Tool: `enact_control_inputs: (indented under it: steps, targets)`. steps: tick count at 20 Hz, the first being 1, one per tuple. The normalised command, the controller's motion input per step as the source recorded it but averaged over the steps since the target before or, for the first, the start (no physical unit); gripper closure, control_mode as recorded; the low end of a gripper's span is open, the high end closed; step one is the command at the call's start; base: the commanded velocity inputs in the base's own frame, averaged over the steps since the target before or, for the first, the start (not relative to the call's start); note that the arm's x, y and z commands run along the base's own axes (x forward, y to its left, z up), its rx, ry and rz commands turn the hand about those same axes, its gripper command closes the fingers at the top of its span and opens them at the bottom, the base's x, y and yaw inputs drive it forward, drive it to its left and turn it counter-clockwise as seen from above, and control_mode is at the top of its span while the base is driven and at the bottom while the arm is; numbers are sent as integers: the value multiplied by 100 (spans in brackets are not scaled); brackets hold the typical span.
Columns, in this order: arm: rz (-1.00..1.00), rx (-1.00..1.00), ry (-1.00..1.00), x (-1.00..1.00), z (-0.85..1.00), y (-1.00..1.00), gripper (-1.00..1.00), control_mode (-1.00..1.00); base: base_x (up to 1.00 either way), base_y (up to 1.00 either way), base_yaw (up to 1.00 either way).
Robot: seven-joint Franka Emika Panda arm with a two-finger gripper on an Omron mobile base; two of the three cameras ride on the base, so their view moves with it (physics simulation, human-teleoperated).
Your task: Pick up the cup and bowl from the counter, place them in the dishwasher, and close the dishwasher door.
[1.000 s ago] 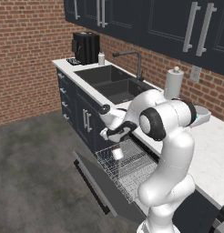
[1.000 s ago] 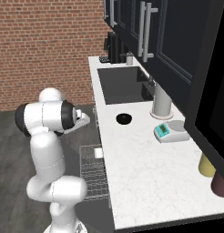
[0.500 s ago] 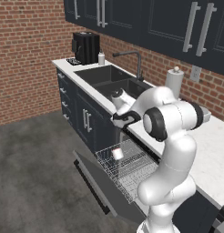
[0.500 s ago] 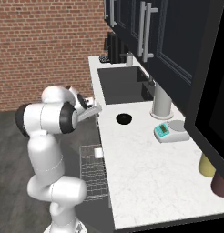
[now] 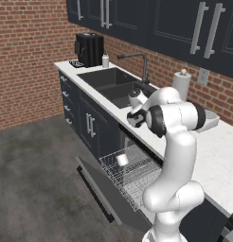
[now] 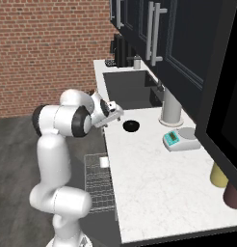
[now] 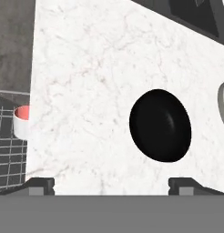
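Two small dark fingertips of the two-finger gripper [image 7: 111, 184] stand wide apart at the bottom of the hand view, holding nothing. Just above them, right of centre, the shallow round glossy black bowl [image 7: 160, 125] sits on the white, faintly veined marble counter [image 7: 86, 68]. At the left edge, the short white cylindrical cup [image 7: 22, 122] with a pinkish-red inside stands upright in the silver wire rack [image 7: 7, 154].

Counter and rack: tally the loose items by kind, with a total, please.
Cup, in the dishwasher rack: 1
Bowl, on the counter: 1
Tumblers, yellow and maroon: 2
Scale: 1
Paper towel roll: 1
Soap bottle: 1
Coffee machine: 1
Total: 8
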Motion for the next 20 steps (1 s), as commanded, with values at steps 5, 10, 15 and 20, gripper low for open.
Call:
enact_control_inputs:
  steps: [5,10,15,20]
  targets:
    - [3,0,0,36,-14,-21,-100,-100,0,0,0]
    - [2,0,2,30,-18,-14,-100,-100,0,0,0]
    - [0,0,4,45,-23,-24,-100,-100,0,0,0]
    - [0,0,7,45,-20,-20,-100,-100,0,0,0]
